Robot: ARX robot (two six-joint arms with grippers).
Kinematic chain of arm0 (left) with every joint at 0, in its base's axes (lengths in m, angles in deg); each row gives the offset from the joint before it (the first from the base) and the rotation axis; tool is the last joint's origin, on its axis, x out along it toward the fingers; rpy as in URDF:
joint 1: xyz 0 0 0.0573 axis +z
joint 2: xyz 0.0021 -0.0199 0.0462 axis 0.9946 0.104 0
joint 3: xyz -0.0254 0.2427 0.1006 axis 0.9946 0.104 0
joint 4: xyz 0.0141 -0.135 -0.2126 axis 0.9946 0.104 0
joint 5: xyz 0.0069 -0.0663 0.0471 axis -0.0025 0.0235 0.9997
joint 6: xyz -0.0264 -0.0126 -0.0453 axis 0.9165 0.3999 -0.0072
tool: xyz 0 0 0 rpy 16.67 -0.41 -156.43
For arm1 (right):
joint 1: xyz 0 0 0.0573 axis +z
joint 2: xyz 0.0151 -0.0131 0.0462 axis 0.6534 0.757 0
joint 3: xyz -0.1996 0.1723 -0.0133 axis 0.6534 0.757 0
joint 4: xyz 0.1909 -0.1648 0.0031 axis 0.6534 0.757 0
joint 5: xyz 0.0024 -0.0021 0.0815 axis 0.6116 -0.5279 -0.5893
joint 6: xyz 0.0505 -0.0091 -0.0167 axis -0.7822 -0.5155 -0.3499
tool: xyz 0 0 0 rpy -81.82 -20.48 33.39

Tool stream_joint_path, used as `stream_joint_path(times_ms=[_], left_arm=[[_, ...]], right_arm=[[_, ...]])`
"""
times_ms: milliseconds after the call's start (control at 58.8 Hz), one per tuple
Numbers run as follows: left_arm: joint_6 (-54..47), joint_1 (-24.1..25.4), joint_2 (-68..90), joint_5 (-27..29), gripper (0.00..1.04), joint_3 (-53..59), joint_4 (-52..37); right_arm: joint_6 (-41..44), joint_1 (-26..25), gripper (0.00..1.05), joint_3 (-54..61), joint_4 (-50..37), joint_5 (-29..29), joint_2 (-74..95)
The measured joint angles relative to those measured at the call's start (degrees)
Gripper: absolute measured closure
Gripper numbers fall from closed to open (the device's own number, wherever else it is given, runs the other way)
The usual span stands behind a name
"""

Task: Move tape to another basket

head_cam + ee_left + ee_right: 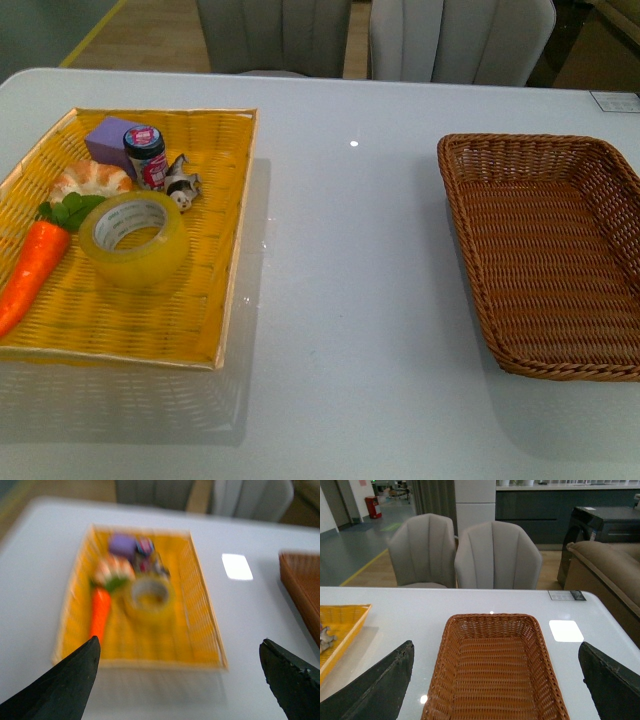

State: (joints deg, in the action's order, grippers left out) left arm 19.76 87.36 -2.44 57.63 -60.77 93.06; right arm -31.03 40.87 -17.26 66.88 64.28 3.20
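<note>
Step now: get the left gripper [178, 641] down onto the tape [133, 238]. Its jaws are wide apart, holding nothing, short of the yellow basket [120, 325] and facing it. Best to reach over the tape, then drop straight down w/ one finger in the core, one outside, on the side away from the carrot [35, 270] just beside it. Tape lies flat in the yellow basket: wide, see-through yellowish, white core. Brown basket [540, 250] sits well to the right; right gripper [495, 644] is also spread apart, short of it and facing it.

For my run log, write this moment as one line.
tape: in yellow basket, not grasped | brown basket: no tape inside | left gripper: fingers open, facing yellow basket | right gripper: fingers open, facing brown basket
</note>
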Motion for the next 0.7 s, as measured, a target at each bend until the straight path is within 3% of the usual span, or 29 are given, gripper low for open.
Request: stream_joint_path(times_ms=[306,476,697], left_arm=[[1.6,-2.3,47.5,2.8,0.09,-15.7,-29.6],[6.7,-5.8,72.8,9.8,0.09,-28.6,-32.7],[13.9,-8.5,91.6,16.3,0.09,-40.1,-30.1]], right_arm=[[0.0,0.0,0.09,0.0,0.0,0.0,0.0],[0.0,0.0,0.09,0.0,0.0,0.0,0.0],[0.0,0.0,0.09,0.0,0.0,0.0,0.0]])
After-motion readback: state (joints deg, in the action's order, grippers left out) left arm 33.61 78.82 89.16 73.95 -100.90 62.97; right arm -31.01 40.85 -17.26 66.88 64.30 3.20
